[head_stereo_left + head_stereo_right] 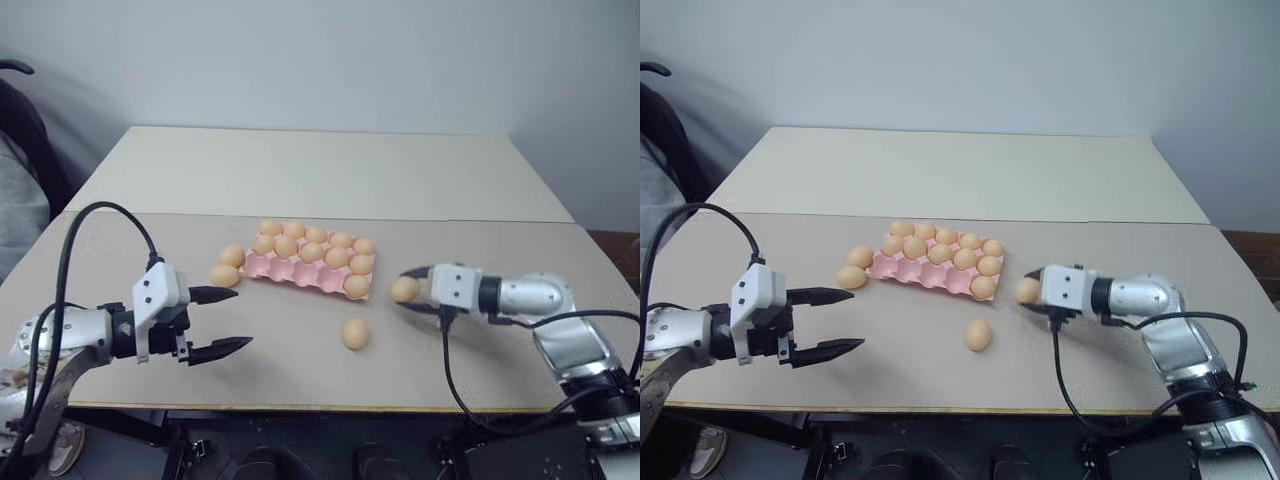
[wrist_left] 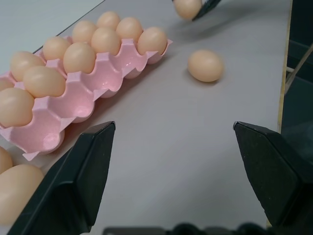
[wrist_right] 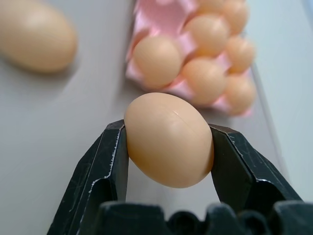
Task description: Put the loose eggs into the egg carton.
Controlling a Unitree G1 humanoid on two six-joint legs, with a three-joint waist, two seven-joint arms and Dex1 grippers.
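The pink egg carton [image 1: 296, 272] lies mid-table with several eggs in its cups. My right gripper [image 1: 408, 290] hovers just right of it, above the table, shut on a loose egg [image 3: 168, 142] pinched between both fingers. Another loose egg [image 1: 355, 333] lies on the table in front of the carton's right end. Two more eggs [image 1: 232, 256] [image 1: 224, 276] rest against the carton's left end. My left gripper [image 1: 243, 318] is open with nothing in it, near the front left and pointing toward the carton [image 2: 93, 93].
The beige table's front edge [image 1: 300, 406] runs just below both arms. A seam [image 1: 400, 219] joins a second table behind the carton. Black cables loop off both wrists. A dark chair [image 1: 25, 130] stands at the far left.
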